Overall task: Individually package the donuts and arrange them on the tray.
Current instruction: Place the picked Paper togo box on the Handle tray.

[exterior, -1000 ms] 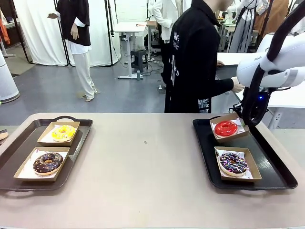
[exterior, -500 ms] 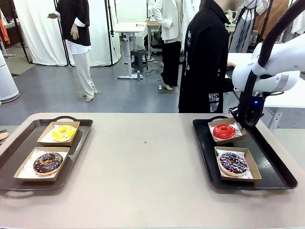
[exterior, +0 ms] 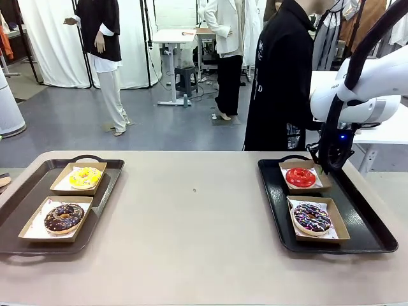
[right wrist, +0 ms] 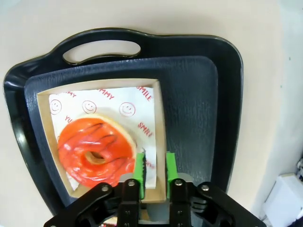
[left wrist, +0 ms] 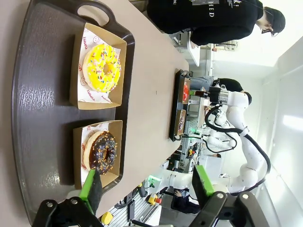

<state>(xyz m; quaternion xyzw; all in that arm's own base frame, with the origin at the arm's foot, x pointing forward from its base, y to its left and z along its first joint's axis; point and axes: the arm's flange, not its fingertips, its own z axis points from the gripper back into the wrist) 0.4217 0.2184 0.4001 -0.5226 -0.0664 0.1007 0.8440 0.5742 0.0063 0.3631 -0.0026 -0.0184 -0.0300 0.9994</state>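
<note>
A glossy red-iced ring donut (right wrist: 96,152) lies on printed white paper in a matt brown cardboard box (right wrist: 160,142), set on a black plastic tray (right wrist: 199,104) with a leathery grained finish, upon the smooth matt beige bench (exterior: 191,223).

I am watching through the front view from high on my side of the table (exterior: 191,242), looking across it at a person (exterior: 280,76) standing beyond the far edge, with both trays taking up the near ground. My left wrist camera is sitting rolled sideways, looking down from close above the brown tray (left wrist: 33,142) and along the table to the distant black tray (left wrist: 173,111), which the front view is also showing at right (exterior: 370,223). My right wrist camera is pointing almost straight down, close over that black tray's handle end (right wrist: 199,94), sharing its red-iced donut (right wrist: 94,150) with the front view (exterior: 300,177).
</note>
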